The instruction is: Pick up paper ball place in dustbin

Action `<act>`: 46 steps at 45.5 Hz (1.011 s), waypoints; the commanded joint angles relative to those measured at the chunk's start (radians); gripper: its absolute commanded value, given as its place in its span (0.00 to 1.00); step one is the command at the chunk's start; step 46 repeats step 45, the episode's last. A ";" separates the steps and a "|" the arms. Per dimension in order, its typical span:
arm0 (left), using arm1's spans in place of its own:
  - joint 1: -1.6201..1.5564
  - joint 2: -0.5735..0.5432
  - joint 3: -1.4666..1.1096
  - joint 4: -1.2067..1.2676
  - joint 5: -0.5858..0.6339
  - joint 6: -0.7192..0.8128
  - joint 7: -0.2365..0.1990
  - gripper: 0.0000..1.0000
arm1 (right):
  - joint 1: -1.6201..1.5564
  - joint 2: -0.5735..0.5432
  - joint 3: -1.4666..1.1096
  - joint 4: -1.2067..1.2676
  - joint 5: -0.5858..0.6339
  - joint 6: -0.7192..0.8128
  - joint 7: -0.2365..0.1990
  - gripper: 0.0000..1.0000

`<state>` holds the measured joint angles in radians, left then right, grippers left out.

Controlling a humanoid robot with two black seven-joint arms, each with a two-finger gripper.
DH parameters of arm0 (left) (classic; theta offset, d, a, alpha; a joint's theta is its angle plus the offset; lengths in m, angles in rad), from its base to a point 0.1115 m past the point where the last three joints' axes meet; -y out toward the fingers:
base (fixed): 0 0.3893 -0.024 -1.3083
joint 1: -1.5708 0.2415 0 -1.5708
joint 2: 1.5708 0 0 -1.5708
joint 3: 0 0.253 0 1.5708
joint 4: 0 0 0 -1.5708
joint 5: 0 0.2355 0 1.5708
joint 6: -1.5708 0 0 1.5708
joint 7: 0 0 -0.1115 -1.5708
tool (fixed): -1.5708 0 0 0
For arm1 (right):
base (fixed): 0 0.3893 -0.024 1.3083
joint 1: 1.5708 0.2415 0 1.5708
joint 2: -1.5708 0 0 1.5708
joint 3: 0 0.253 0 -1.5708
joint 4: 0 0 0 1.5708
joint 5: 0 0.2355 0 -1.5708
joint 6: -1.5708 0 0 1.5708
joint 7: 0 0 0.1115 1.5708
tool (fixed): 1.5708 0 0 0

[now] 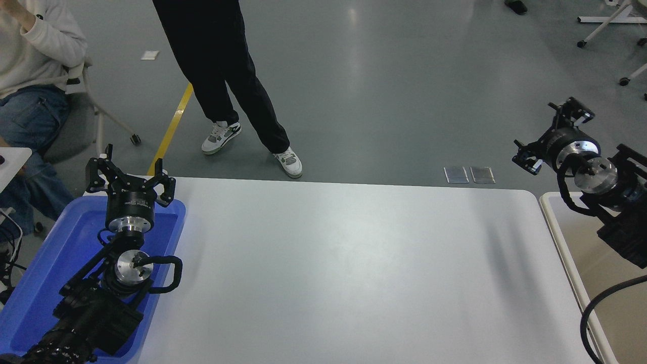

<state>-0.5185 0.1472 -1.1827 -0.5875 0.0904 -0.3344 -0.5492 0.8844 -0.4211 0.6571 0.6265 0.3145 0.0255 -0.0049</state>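
Carefully lift right gripper (pixel 536 132), jaws wide and empty, clear of the dustbin (pixel 553 217) rim; search counter (pixel 328 263) left of it for the unseen paper ball; leave left gripper (pixel 127 169), jaws wide, far left.

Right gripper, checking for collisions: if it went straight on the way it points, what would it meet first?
Nothing close, as far as I can judge: the right gripper, open, points up-left beyond the table over bare floor; depth is unclear.

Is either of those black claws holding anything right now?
No. The left gripper over the blue tray and the right gripper near the dustbin are both open and empty.
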 commanded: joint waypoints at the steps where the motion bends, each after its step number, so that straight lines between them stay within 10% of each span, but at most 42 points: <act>1: 0.000 0.000 0.000 0.000 0.000 0.000 0.000 0.99 | -0.070 0.073 0.124 0.041 0.000 0.080 0.000 1.00; 46: 0.000 0.000 0.000 0.000 0.000 0.000 0.000 0.99 | -0.249 0.110 0.174 -0.002 0.000 0.208 0.000 1.00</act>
